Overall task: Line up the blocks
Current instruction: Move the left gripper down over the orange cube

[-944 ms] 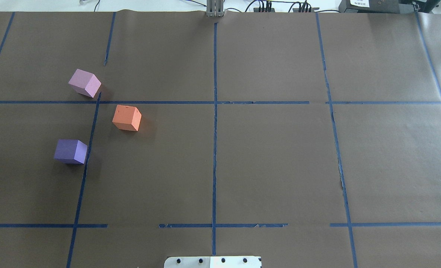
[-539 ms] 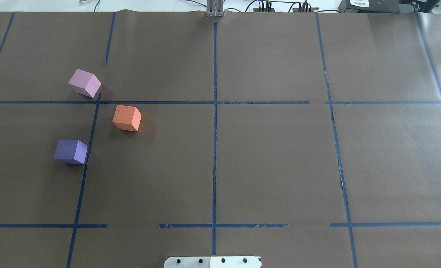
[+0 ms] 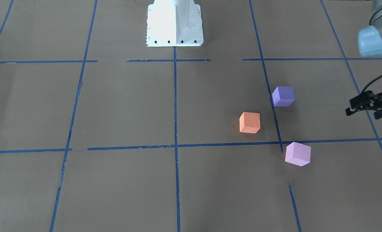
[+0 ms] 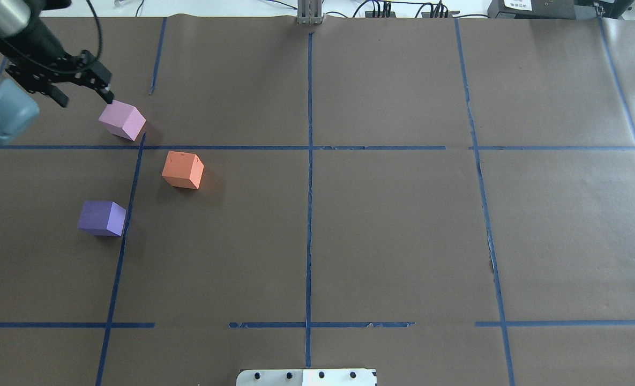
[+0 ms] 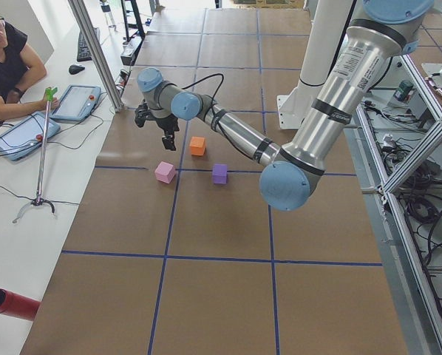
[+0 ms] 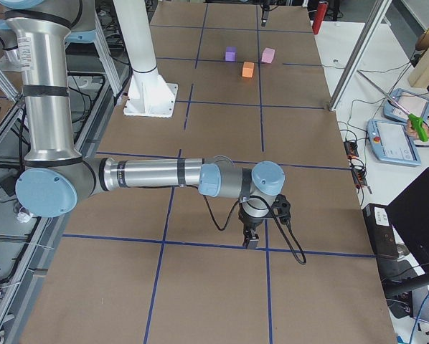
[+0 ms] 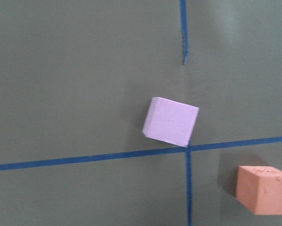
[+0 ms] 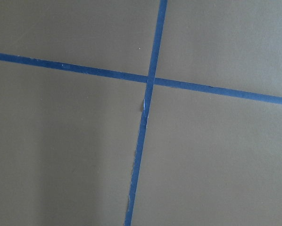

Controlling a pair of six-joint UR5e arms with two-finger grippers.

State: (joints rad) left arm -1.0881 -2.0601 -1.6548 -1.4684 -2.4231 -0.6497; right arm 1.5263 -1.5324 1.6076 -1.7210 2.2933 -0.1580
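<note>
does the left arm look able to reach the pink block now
Probably yes: the left hand hovers open near the pink block, with nothing over it and the orange block apart.

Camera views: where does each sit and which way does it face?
Overhead: above the robot's base, looking down; left gripper top left, near pink block.
Front-facing: opposite, facing the base; left gripper at right edge.
Exterior left: at robot's left; left arm near.
Exterior right: at its right; right arm near.
Left wrist: down on pink block, orange block.
Right wrist: down on tape cross.
Overhead and left wrist share the pink block.
</note>
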